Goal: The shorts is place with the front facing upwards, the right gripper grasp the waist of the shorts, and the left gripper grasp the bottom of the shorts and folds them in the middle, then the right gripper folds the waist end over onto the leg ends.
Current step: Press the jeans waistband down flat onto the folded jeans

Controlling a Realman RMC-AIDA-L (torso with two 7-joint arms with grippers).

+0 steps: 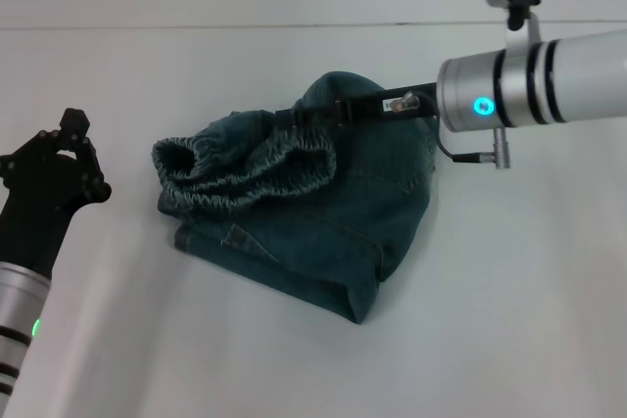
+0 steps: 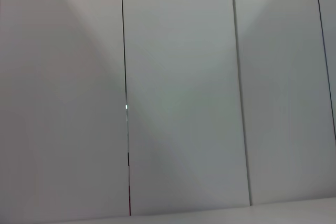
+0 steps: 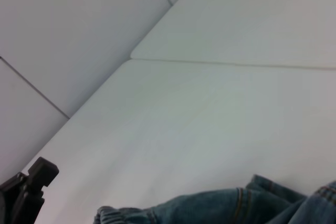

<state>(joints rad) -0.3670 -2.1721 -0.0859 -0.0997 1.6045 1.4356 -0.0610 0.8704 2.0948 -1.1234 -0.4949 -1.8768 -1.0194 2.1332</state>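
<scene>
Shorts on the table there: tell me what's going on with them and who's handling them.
The denim shorts lie bunched on the white table, already folded over on themselves, with the ruffled waistband lying on top toward the robot's left. The right gripper reaches in from the right and sits low at the far edge of the fabric by the waistband; whether it is gripping is not clear. The left gripper is off to the left, clear of the shorts.
</scene>
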